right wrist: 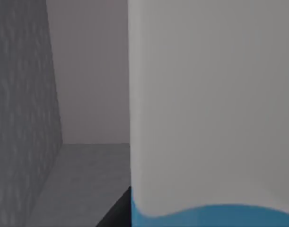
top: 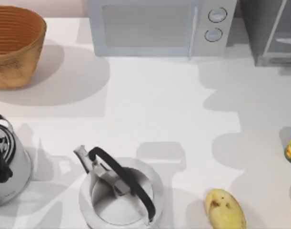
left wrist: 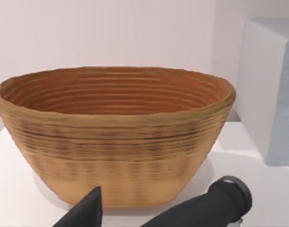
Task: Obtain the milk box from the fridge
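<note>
While your right wrist camera sits close against the milk box (right wrist: 210, 109) inside the fridge (right wrist: 21, 118), you can't tell whether that hand is clenched on it. In the top view the fridge (top: 271, 33) fills the upper right corner. Pull back crooked and the carton could catch the grey wall and tip. Your left gripper (left wrist: 135, 213) idles near the basket (left wrist: 113, 137), grip unreadable.

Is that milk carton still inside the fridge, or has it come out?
Inside. The right wrist view shows the milk box close up, standing on a grey shelf between the fridge walls.
</note>
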Action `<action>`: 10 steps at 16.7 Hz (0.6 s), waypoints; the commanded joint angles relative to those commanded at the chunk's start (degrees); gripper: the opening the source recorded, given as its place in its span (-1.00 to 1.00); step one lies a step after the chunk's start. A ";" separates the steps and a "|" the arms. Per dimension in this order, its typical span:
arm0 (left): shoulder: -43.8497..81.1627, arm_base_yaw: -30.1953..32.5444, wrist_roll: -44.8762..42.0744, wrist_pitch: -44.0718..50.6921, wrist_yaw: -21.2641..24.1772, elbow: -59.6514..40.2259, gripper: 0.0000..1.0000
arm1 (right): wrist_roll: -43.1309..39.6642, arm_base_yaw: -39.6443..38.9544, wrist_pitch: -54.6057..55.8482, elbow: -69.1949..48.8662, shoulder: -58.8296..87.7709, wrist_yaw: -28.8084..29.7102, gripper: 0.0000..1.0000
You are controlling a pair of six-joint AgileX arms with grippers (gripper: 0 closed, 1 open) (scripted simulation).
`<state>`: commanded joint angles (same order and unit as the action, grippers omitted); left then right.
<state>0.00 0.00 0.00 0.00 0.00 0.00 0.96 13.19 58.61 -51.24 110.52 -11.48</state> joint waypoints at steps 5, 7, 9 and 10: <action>0.00 0.00 0.00 0.00 0.00 0.00 1.00 | 0.05 0.99 3.01 7.03 -4.64 -0.86 -1.00; 0.00 0.00 0.00 0.00 0.00 0.00 1.00 | 0.05 0.99 3.01 7.03 -4.64 -0.86 -1.00; 0.00 0.00 0.00 0.00 0.00 0.00 1.00 | 0.14 0.67 2.84 6.86 -4.30 -0.82 -1.00; 0.00 0.00 0.00 0.00 0.00 0.00 1.00 | 0.12 0.58 2.56 7.05 -4.80 -0.77 -1.00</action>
<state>0.00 0.00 0.00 0.00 0.00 0.00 1.08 13.78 61.16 -44.19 105.72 -12.24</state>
